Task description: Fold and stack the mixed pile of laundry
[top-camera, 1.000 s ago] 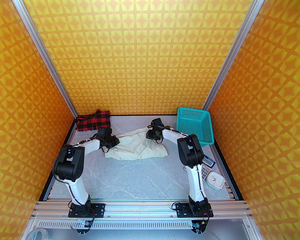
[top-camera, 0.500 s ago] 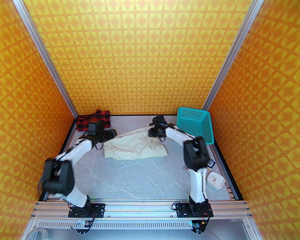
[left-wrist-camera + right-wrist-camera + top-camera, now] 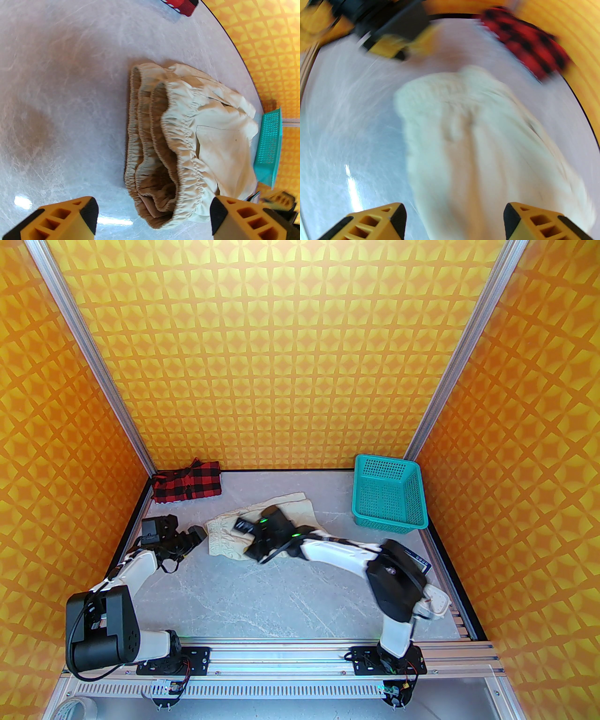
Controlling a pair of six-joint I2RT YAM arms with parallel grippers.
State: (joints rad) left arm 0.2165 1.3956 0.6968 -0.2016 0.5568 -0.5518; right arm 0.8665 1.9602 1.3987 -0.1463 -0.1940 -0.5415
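The cream garment (image 3: 276, 516) lies folded in the middle of the table, its gathered elastic bands (image 3: 150, 140) stacked at its left end. Just left of that end, my left gripper (image 3: 197, 536) stands open (image 3: 153, 211) with its yellow fingers (image 3: 70, 218) wide apart and nothing held. My right gripper (image 3: 246, 528) hovers over the garment's near left part, open (image 3: 454, 215), with the cloth (image 3: 475, 140) blurred below it. The red-and-black check shirt (image 3: 187, 481) lies in the far left corner (image 3: 529, 54).
A teal basket (image 3: 389, 495) stands at the far right (image 3: 269, 145). A grey calculator (image 3: 419, 561) and a white clock (image 3: 438, 608) sit at the right edge, partly under my right arm. Orange patterned walls close in three sides.
Both grippers have opened and let go of the cream garment, which lies about the same size as before. The left arm pulled back and left; the right arm swung left over the garment.
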